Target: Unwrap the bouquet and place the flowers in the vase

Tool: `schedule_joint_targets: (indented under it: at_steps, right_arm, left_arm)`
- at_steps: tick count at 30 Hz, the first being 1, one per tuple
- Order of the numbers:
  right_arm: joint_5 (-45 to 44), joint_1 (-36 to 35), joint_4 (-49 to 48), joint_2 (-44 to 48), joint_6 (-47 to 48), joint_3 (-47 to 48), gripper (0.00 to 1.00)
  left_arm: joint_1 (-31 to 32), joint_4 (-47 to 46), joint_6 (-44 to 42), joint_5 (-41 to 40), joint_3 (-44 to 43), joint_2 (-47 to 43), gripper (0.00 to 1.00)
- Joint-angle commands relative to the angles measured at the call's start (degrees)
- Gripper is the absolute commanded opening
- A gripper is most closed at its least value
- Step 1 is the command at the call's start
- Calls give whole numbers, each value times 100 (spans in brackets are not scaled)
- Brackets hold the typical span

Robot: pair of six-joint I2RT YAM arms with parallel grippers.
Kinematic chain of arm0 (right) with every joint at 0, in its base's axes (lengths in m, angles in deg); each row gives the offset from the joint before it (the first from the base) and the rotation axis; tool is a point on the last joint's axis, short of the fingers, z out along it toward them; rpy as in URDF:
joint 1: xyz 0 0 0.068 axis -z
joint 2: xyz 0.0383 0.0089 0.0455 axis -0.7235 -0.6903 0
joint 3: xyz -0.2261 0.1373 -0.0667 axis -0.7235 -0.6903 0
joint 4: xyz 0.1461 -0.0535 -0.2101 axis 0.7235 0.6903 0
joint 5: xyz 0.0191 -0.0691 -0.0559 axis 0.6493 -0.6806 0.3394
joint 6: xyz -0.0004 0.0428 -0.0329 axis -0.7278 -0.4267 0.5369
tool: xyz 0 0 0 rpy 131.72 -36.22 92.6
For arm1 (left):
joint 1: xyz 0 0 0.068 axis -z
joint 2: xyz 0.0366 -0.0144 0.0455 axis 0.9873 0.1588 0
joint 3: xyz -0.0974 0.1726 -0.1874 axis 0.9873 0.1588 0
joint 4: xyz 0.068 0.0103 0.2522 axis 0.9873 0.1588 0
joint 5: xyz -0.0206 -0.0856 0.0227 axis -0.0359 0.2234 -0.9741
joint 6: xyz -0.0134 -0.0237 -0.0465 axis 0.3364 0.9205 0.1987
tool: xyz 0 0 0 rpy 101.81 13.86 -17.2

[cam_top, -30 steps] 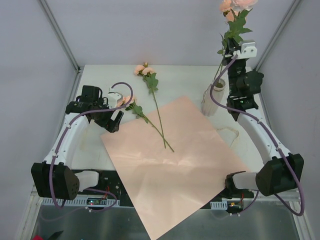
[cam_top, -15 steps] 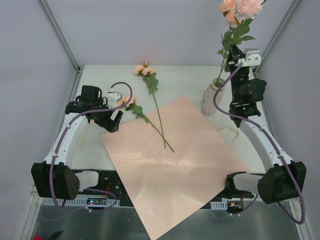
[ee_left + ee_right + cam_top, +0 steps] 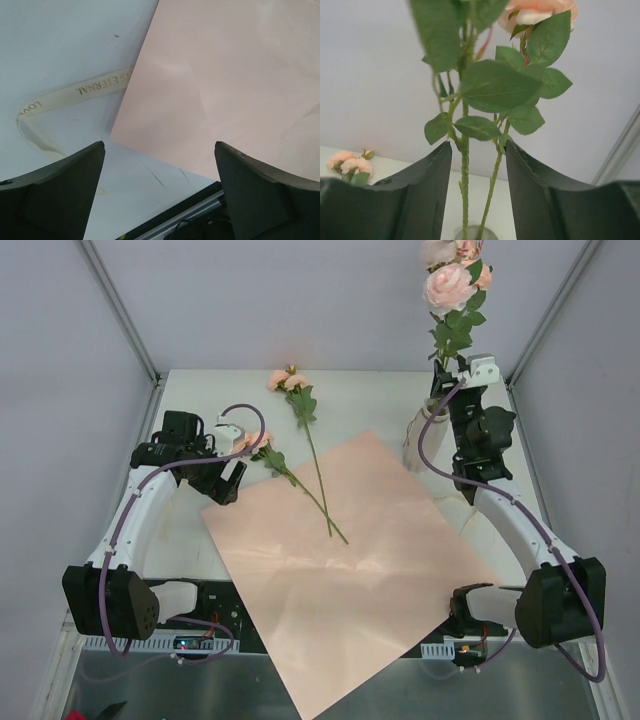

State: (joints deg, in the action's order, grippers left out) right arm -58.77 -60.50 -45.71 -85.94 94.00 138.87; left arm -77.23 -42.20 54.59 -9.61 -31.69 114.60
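My right claw [image 3: 478, 150] has just let go. A second ago it was clenched on two rose stems [image 3: 465, 180] and held them high, leaning in from the right with their feet at the mouth of the vase [image 3: 422, 440]. Now I have swung in closer over the vase and my jaws stand apart, with both stems running down between them, clear of either finger. The stems stand nearly upright, and their peach-pink blooms [image 3: 447, 285] ride high above the cream vase at the far right of the table [image 3: 370, 400]. I take it this pair is delivered, provided the stems do not tip out when I draw away.

My left claw [image 3: 159, 150] has not budged. It hangs spread wide and empty over the left edge of the pink paper sheet [image 3: 350, 560], which lies unfolded flat across the middle of the table.

Two more roses lie on the table. One [image 3: 303, 405] has its blooms toward the far edge, and the other [image 3: 270, 455] lies just beside my left claw. Their stem ends cross well in on the paper. Those are what is left to do.

The only writing I can read is gold lettering on the loose cream ribbon [image 3: 95, 87] under my left wrist. "ETERNAL" is plain, and further along come letters starting "LOV".
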Motion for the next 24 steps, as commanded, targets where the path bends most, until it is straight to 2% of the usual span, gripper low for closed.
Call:
schedule_joint_targets:
  at_steps: [1, 9, 15, 19, 24]
  right_arm:
    - [190, -35, -114, 503, -104, -229, 51]
    - [-345, -527, 308, 1039, 98, -335, 52]
    - [-495, -1492, 1028, 1216, 362, -142, 56]
    - [-329, -2283, 1634, 726, 117, 42, 58]
    - [251, -2662, 3066, -539, -752, 832, 58]
  left_arm:
    - [-39, 15, 17, 20, -91, -116, 91]
    - [-39, 15, 44, 46, -153, -107, 91]
    - [-39, 15, 61, 55, -100, -90, 91]
    - [-39, -3, 87, 73, -126, -98, 91]
    - [-39, 6, 123, 64, -127, -90, 91]
